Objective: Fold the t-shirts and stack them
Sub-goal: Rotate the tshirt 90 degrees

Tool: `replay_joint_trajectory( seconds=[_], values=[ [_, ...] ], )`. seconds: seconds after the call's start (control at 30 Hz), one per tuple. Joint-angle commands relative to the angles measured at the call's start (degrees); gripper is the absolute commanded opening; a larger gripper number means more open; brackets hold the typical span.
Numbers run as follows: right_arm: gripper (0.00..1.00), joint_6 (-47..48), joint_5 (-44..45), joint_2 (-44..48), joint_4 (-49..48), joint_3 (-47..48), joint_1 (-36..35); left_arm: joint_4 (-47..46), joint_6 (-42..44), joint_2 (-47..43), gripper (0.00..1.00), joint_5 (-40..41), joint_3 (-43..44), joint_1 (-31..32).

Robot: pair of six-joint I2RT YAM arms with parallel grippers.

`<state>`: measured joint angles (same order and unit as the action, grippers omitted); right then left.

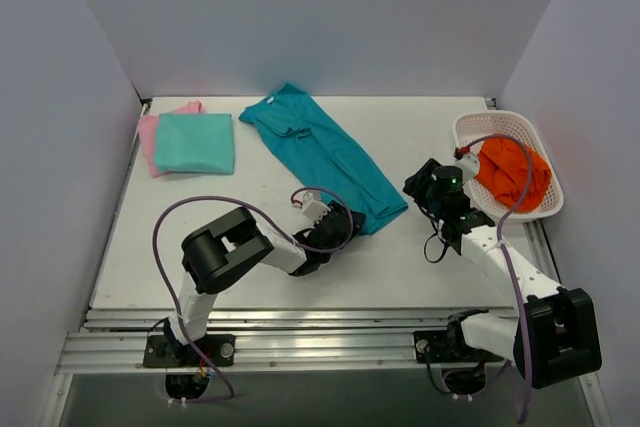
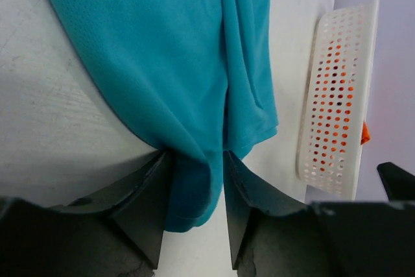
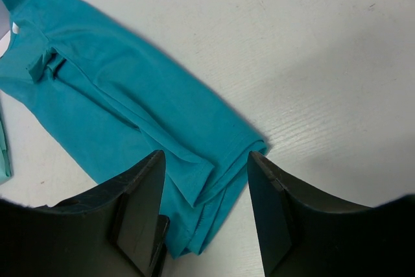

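Here our left gripper (image 2: pixel 198 160) pinches the near hem of the teal shirt (image 2: pixel 162 43), which lies in a long strip on the table (image 1: pixel 400 137); our right gripper (image 3: pixel 206 160) hangs half open beside it, empty.

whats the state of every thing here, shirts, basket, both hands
teal t-shirt: folded into a long strip, lying flat, near end pinched
aqua-mint t-shirt: folded, lying on the pink one
pink t-shirt: folded, bottom of the stack, only edges showing
basket: upright, holding orange cloth
orange cloth: crumpled, unfolded
left hand: closed on the teal t-shirt's near end
right hand: open, empty, close to that same end
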<state>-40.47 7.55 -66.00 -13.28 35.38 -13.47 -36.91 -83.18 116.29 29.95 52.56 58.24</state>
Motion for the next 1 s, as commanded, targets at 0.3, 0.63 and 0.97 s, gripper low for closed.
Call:
replay_joint_trajectory(
  seconds=[0.3, 0.63, 0.97],
  values=[
    [0.49, 0.83, 1.94, 0.08, -0.78, 0.22, 0.38, -5.89, 4.33, 2.72, 0.02, -4.99, 0.45, -2.07],
    [0.49, -5.4, -2.29, 5.35, -7.2, -7.77, -4.53, -2.39, 7.94, -19.94, 0.02, -2.8, -22.74, -8.4],
    [0.48, -17.0, 15.71, 4.07, -12.62, -13.31, -38.09, 16.95, 7.15, -45.17, 0.02, 4.5, -34.88, -7.09]
  ],
)
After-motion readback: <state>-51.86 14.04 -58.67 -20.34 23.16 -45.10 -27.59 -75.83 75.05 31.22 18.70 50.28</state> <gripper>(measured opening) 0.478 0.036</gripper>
